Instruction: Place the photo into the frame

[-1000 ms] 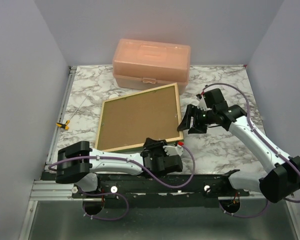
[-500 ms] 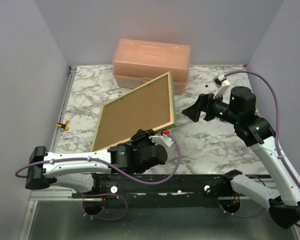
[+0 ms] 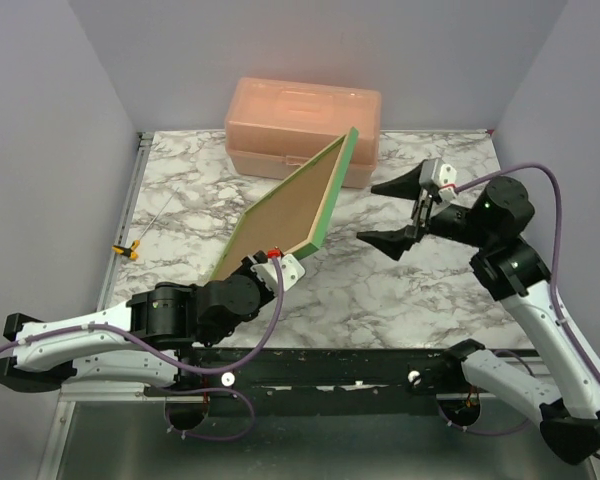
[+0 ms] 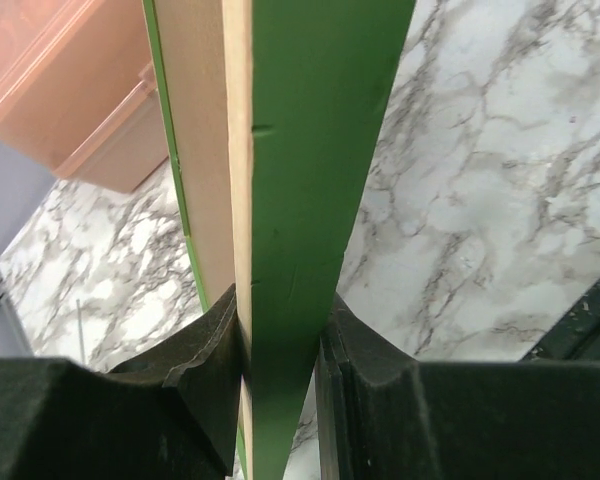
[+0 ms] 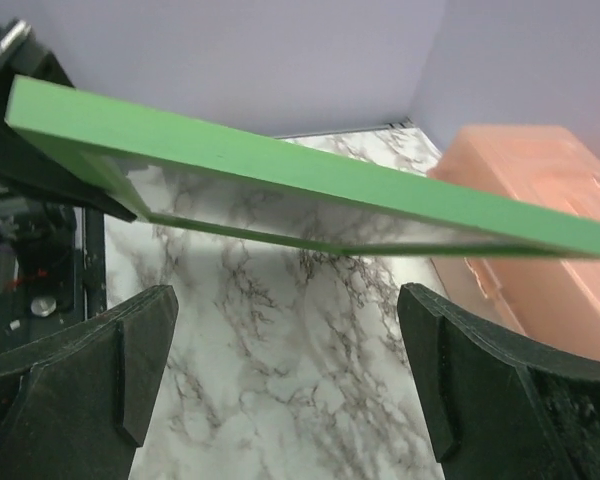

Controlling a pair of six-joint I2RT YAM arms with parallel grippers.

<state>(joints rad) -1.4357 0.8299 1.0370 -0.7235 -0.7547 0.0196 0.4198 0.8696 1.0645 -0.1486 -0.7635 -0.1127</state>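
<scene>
The frame (image 3: 334,190) stands steeply tilted over the middle of the table, green edge toward the right. A brown backing board (image 3: 280,215) fills its upturned back. My left gripper (image 3: 268,262) is shut on the frame's near edge. In the left wrist view the frame (image 4: 310,150) runs up between the black pads (image 4: 205,350) of the left gripper (image 4: 280,325). My right gripper (image 3: 370,212) hangs open to the right of the frame, not touching it. The right wrist view shows the frame (image 5: 280,160) above the wide-open right gripper (image 5: 285,300). The photo is hidden.
A peach plastic box (image 3: 302,125) stands at the back of the marble table (image 3: 400,290), just behind the frame's far corner. A small yellow and black clip (image 3: 128,250) and a thin rod (image 3: 155,215) lie near the left rail.
The left arm has swung the frame up from a slight tilt above the table to a steep tilt. The right gripper has opened wide and risen.
</scene>
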